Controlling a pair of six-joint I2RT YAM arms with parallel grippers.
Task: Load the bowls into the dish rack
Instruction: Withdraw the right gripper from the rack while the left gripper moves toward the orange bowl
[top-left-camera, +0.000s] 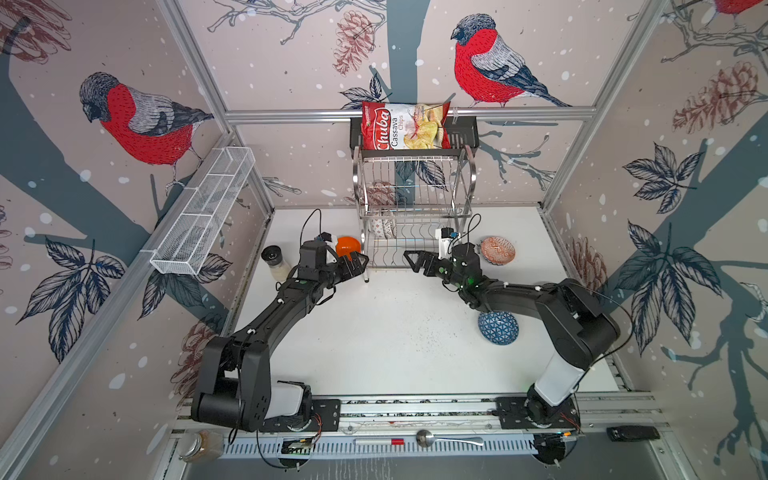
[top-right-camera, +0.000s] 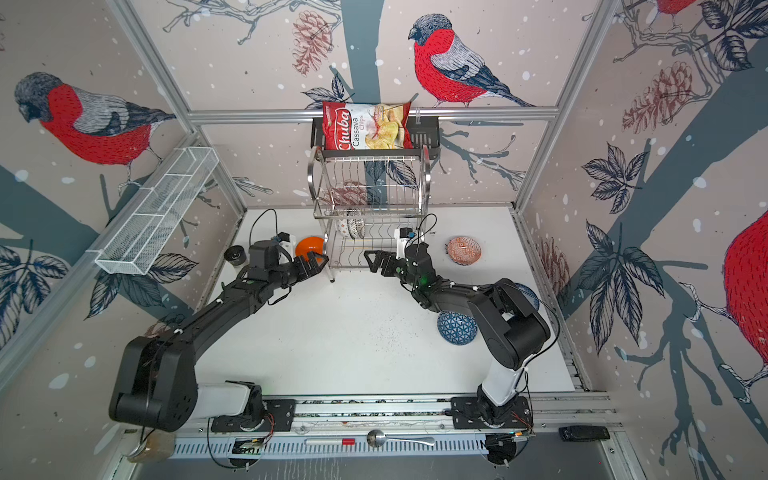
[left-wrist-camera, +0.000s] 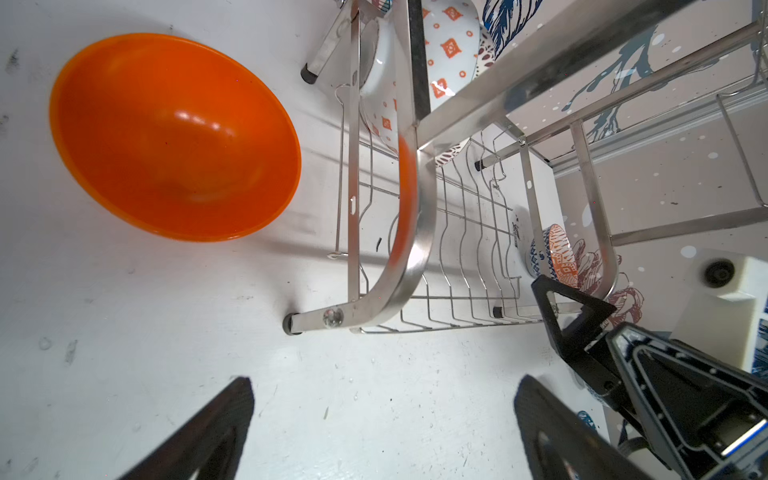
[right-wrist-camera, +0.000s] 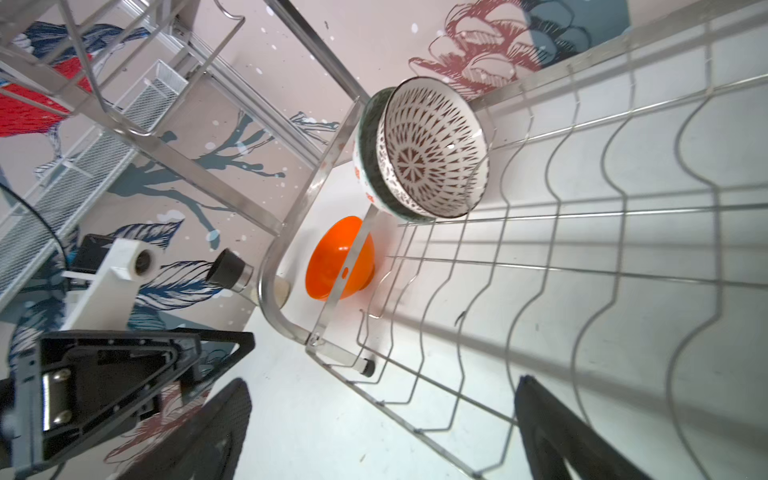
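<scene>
We logged the dish rack (top-left-camera: 413, 208) at the back edge of the table (top-left-camera: 374, 340), with both arms reaching to its front and bare table between them. The left gripper (top-left-camera: 356, 264) hung by the rack's front left leg, jaws spread wide, holding nothing. The orange bowl (top-left-camera: 347, 246) sat on the table just beside the rack's left frame, clear of the fingers. The right gripper (top-left-camera: 415, 262) faced the lower tier's front rail, also wide apart and empty. Patterned bowls (top-left-camera: 384, 227) stood on edge at the lower tier's left end: two, maybe three, hard to count. The red-orange bowl (top-left-camera: 497, 249) lay right of the rack. The blue triangle bowl (top-left-camera: 497, 328) sat partly under the right arm.
</scene>
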